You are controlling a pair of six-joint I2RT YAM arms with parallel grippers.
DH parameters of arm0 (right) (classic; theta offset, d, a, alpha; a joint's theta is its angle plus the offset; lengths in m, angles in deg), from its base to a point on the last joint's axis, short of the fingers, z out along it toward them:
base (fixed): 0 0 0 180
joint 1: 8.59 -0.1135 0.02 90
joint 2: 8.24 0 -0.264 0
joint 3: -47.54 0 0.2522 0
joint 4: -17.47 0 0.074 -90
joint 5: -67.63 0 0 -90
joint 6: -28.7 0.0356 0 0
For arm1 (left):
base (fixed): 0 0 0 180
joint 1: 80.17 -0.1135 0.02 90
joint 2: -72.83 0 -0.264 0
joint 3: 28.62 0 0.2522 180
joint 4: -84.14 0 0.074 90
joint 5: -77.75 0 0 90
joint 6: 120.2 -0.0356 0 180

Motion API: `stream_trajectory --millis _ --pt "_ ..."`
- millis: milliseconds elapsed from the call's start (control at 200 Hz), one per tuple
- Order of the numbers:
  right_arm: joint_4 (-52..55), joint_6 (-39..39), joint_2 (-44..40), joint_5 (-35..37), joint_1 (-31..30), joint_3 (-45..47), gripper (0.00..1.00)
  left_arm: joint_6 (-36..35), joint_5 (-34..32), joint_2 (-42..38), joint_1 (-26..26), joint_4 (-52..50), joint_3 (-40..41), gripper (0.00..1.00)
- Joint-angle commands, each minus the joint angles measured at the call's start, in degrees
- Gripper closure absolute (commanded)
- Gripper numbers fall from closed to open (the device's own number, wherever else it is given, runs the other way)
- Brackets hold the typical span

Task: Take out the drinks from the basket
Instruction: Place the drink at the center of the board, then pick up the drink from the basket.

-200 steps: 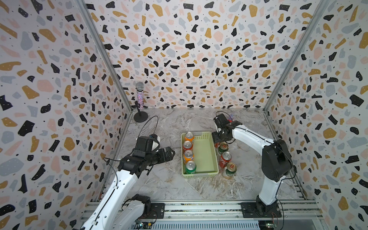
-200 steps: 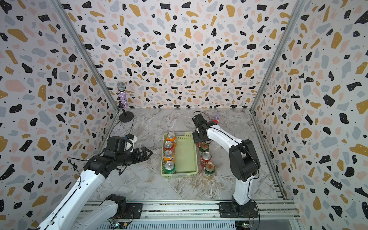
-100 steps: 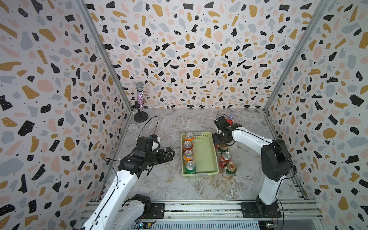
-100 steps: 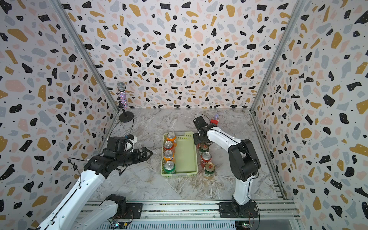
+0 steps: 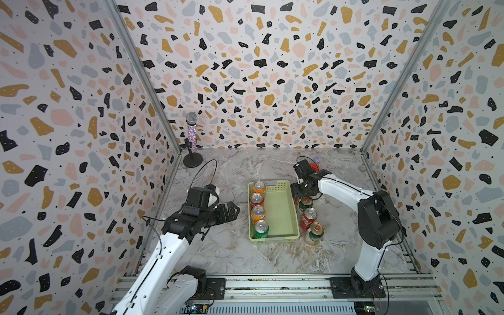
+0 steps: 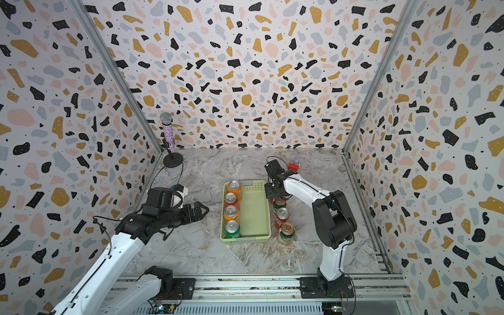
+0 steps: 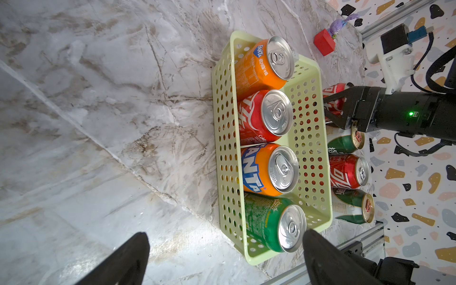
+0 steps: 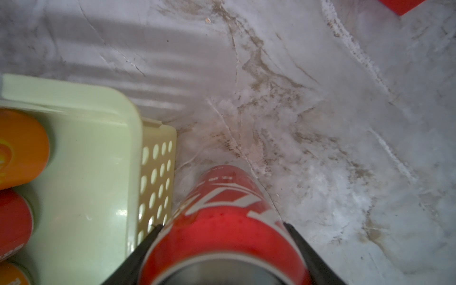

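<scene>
The pale green basket holds several upright drinks along its left side: orange, red, orange and bright green. Right of it on the table stand a dark green can, a red can and another dark green one. My right gripper is shut on a red can just outside the basket's far right corner; its base looks to rest on the table. My left gripper hangs open left of the basket, holding nothing.
A small red block with a purple figure lies behind the right arm. A glittery microphone on a round stand occupies the far left corner. Patterned walls close in three sides, and a metal rail runs along the front.
My right gripper has shifted slightly by the basket's far right corner with the red can between its fingers. The left arm has not moved.
</scene>
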Motion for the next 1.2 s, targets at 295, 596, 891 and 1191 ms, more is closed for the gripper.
stream_trajectory --millis 295,596,891,1191 --pt "3.8 -0.5 -5.6 2.0 0.0 0.2 0.22 -0.1 0.4 -0.4 -0.5 1.5 0.6 0.0" --pt "5.2 -1.0 -9.1 2.6 0.0 -0.3 0.17 -0.1 0.3 -0.3 -0.6 1.5 0.7 0.0" --pt "5.6 -0.7 -16.7 1.6 0.0 0.4 0.17 0.0 0.1 -0.1 -0.6 1.5 0.7 0.0" --pt "6.1 -2.0 -26.4 -4.9 0.0 0.3 0.17 -0.2 1.0 0.9 -0.6 1.6 -0.4 0.0"
